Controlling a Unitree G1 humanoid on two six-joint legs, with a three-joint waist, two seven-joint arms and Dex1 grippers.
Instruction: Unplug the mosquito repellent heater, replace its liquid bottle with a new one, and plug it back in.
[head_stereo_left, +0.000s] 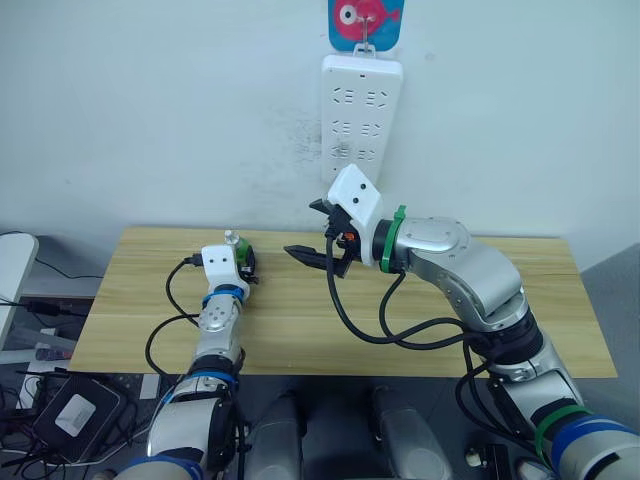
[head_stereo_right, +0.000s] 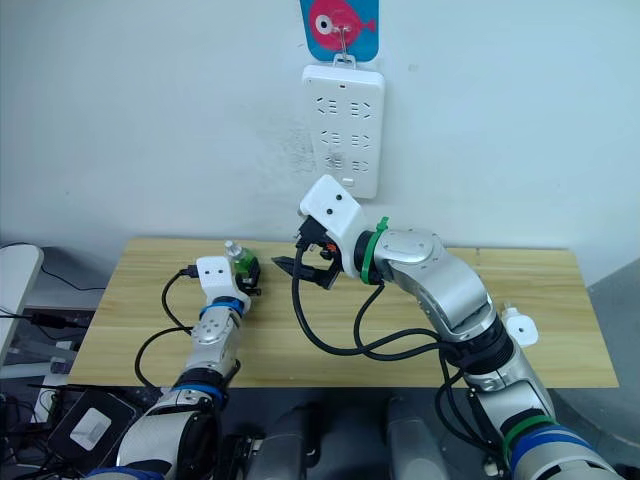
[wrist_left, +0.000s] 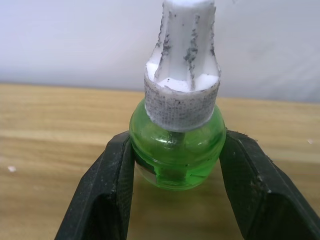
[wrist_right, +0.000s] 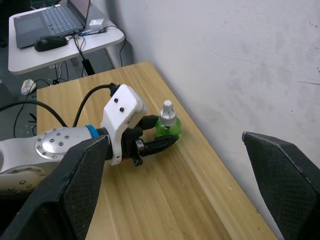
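Note:
A small green liquid bottle (wrist_left: 175, 150) with a white ribbed cap stands upright between the two black fingers (wrist_left: 107, 190) of my left gripper (head_stereo_left: 246, 262), which is shut on its sides at the left back of the wooden table (head_stereo_left: 300, 330). My right gripper (head_stereo_left: 305, 230) hangs open and empty above the table's middle, a short way right of the bottle (wrist_right: 167, 125) and facing it. The mosquito repellent heater (head_stereo_right: 520, 328), small, white and rounded, lies on the right part of the table beside my right forearm.
A long white power strip (head_stereo_left: 360, 105) hangs on the wall behind the table's middle, under a blue and pink hook plate. Black cables loop from both arms over the table. A white side table with a laptop (wrist_right: 55, 20) and mouse stands to the left.

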